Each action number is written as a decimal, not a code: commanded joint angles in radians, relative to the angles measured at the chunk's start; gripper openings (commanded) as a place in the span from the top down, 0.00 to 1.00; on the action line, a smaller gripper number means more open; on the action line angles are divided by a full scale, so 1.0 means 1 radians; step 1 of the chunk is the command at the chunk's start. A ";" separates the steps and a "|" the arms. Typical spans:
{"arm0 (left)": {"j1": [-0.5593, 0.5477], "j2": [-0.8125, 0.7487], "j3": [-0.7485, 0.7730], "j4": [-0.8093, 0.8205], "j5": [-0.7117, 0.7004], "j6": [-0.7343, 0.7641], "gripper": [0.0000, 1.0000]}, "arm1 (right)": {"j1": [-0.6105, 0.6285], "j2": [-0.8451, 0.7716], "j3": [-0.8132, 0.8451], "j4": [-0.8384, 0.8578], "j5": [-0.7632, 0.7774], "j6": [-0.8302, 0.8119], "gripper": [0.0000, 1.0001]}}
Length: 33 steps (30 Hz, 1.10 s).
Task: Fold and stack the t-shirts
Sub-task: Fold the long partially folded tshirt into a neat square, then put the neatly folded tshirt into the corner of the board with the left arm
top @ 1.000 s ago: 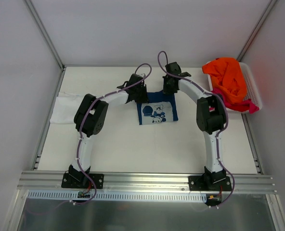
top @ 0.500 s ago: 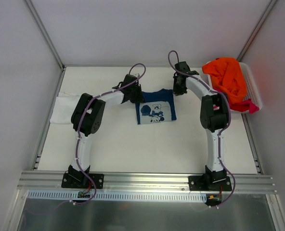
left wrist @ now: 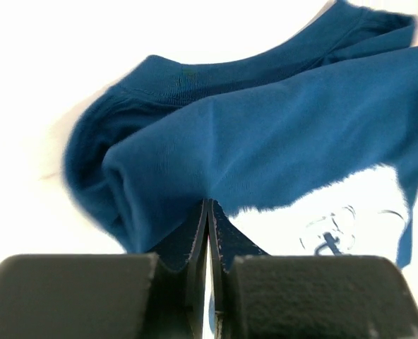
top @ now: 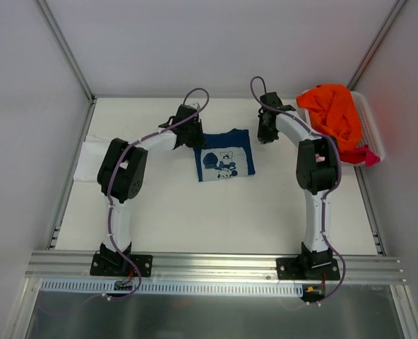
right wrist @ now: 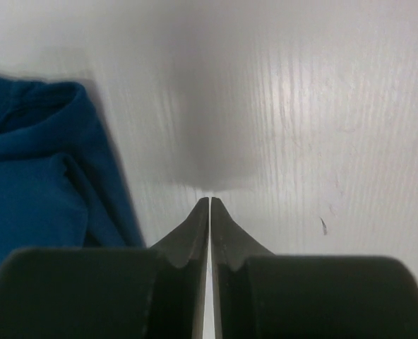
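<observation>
The navy blue t-shirt (top: 224, 161) lies folded mid-table, its white print facing up. My left gripper (top: 193, 135) is shut at the shirt's left back corner. In the left wrist view its tips (left wrist: 207, 203) pinch the folded edge of the navy cloth (left wrist: 265, 134), and creases run out from them. My right gripper (top: 265, 132) is shut on nothing. It hovers over bare table just right of the shirt, and the right wrist view shows the navy edge (right wrist: 39, 176) to its left. A white t-shirt (top: 96, 159) lies flat at the far left. An orange t-shirt (top: 332, 116) and a magenta-pink one (top: 361, 156) are piled at the right.
The white slatted basket (top: 373, 127) stands at the back right under the orange and pink shirts. Grey walls and metal rails (top: 216, 265) enclose the white table (top: 216, 212). Both arm bases are bolted at the near edge.
My left gripper has moved left and the navy shirt has slid a little left with it. My right gripper has moved right, off the shirt and onto bare table.
</observation>
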 commanded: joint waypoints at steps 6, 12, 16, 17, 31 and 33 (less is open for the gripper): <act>-0.017 -0.402 -0.121 -0.018 -0.283 0.051 0.05 | 0.002 -0.404 -0.218 0.028 0.017 -0.003 0.40; -0.007 -0.465 -0.366 0.007 -0.161 -0.032 0.01 | 0.004 -0.545 -0.454 0.134 -0.101 0.049 0.27; 0.022 -0.423 -0.572 0.336 0.216 -0.118 0.01 | 0.002 -0.608 -0.564 0.182 -0.170 0.063 0.26; 0.024 -0.410 -0.589 0.371 0.250 -0.141 0.01 | 0.002 -0.619 -0.604 0.188 -0.176 0.064 0.26; 0.076 -0.290 -0.701 0.655 0.347 -0.190 0.01 | 0.004 -0.795 -0.762 0.220 -0.193 0.064 0.24; 0.076 -0.287 -0.707 0.634 0.295 -0.182 0.01 | 0.004 -0.800 -0.768 0.222 -0.196 0.064 0.24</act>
